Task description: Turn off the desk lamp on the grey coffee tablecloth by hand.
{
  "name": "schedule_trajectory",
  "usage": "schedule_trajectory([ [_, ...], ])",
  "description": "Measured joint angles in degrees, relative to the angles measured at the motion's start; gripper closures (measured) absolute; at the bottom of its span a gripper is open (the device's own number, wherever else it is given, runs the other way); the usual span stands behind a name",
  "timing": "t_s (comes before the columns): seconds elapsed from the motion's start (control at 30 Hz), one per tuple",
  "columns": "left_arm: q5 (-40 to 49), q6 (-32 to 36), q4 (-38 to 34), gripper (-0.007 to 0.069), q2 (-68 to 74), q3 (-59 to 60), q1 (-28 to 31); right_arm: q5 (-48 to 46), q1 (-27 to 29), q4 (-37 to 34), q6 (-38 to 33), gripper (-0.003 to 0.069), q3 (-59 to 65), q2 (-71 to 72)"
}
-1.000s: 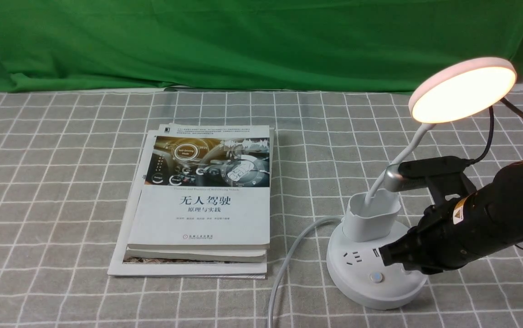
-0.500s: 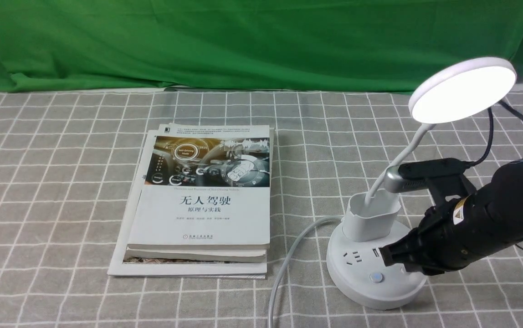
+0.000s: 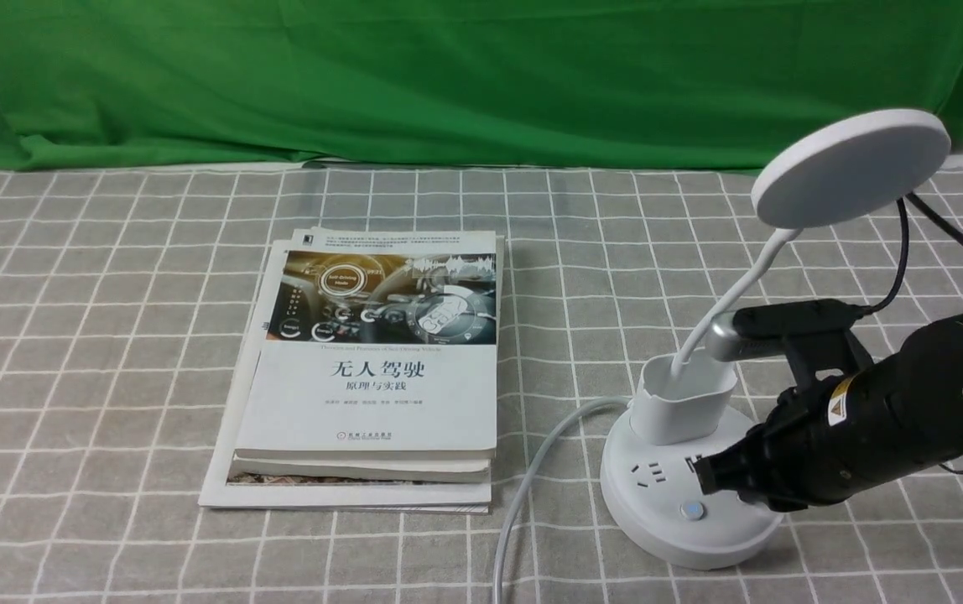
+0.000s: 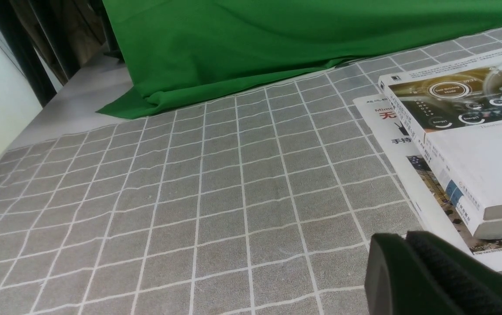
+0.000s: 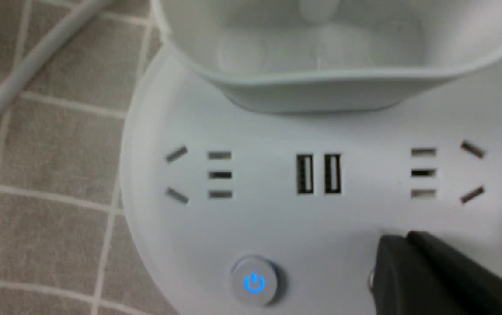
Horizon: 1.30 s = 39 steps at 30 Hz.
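Now the desk lamp is seen, dark, on the grey coffee tablecloth, at four o'clock from the books. The right gripper is set on its base, jaws shut, empty. The lamp is judged light and tippy: buttons should be pressed softly.

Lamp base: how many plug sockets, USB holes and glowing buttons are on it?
Sockets: 2
USB ports: 2
Glowing buttons: 1
Total: 5
The tool covers part of the base, so something more may be hidden there.
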<state>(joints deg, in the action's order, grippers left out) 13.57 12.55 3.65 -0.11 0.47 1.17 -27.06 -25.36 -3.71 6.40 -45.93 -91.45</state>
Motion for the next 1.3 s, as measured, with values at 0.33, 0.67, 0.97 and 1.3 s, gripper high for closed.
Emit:
schedule_trajectory([
  [0.33, 0.0, 0.0, 0.0, 0.0604, 0.0, 0.0, 0.0, 0.2, 0.0, 0.0, 0.2, 0.0607, 1.1, 5.7],
  [0.67, 0.0, 0.0, 0.0, 0.0604, 0.0, 0.0, 0.0, 0.8, 0.1, -0.3, 0.2, 0.0607, 0.2, 0.2],
  [0.97, 0.0, 0.0, 0.0, 0.0604, 0.0, 0.0, 0.0, -4.8, 9.3, 1.2, 0.0, 0.0607, 0.7, 16.1],
  [1.3, 0.0, 0.0, 0.0, 0.0604, 0.0, 0.0, 0.0, 2.2, 18.9, 4.4, -10.4, 0.0615, 9.3, 50.9],
])
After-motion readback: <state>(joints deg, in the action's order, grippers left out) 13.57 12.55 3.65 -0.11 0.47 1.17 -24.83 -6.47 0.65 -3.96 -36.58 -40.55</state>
